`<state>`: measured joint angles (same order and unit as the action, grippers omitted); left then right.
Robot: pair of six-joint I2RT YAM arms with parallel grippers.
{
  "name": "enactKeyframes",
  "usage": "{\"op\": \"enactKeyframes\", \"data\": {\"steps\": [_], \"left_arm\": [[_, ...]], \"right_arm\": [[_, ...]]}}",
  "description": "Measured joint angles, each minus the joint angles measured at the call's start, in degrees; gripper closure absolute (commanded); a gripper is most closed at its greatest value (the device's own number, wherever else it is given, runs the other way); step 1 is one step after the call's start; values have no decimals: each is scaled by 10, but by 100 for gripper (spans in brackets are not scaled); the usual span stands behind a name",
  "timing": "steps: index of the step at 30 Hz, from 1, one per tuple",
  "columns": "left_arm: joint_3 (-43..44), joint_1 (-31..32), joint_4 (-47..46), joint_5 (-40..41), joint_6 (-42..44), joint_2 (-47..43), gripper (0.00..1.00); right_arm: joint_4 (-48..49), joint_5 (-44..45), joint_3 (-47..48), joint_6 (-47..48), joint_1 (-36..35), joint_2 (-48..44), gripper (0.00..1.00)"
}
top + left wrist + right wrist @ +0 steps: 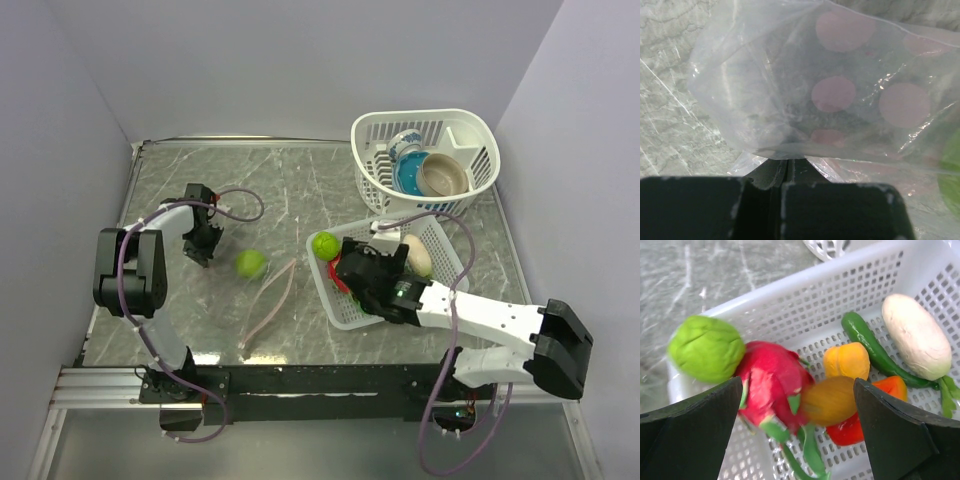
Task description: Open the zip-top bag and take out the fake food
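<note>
Left gripper (787, 166) is clamped on the zip-top bag (790, 90); we judge it anchors the bag on the table, one green ball (251, 263) seemingly inside. Right gripper (797, 387) hangs spread over the basket (815, 305) holding the fake food (847, 360).

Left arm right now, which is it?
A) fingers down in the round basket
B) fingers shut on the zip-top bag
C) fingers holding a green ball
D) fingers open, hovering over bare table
B: in the left wrist view the left fingers are pressed together with an edge of the clear zip-top bag caught at their tips.
</note>
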<state>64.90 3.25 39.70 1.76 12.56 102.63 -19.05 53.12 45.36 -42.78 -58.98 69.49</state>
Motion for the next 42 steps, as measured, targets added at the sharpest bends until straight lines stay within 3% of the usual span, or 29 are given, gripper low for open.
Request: {"op": "enactKeyframes", "data": {"steps": [2,5,6,7,9,14,19,31,33,34,35,36,38,42], "left_arm": [[0,1,0,0,0,0,99],[0,1,1,-2,0,0,99],[0,1,1,-2,0,-1,99],[0,1,1,-3,0,-1,99],[0,2,2,-4,0,-2,99],[0,2,2,-5,0,-2,99],[0,2,2,-5,0,-2,99],[-5,2,-3,-5,0,-5,99],[-7,2,-5,-5,0,-6,99],[-7,2,-5,-5,0,-6,99],[-7,2,-5,-5,0,-6,99],[-7,2,-5,-5,0,-6,99],[-7,2,-5,-5,0,-6,99],[-7,2,-5,-6,0,-6,99]], "right_arm": [[20,33,2,40,-45,-5,2],[62,58,22,101,-115,16,33],[77,58,35,118,-132,33,60],[96,53,44,131,-143,49,73],[136,36,52,151,-156,83,88],[208,-31,53,168,-172,174,91],[251,-91,65,185,-173,243,89],[304,-180,202,211,-163,390,87],[305,-196,210,207,-153,406,75],[305,-203,211,203,-147,412,65],[304,-211,211,200,-140,417,37],[304,-217,211,197,-134,423,23],[304,-228,220,195,-124,442,5],[306,-225,257,206,-111,491,0]]}}
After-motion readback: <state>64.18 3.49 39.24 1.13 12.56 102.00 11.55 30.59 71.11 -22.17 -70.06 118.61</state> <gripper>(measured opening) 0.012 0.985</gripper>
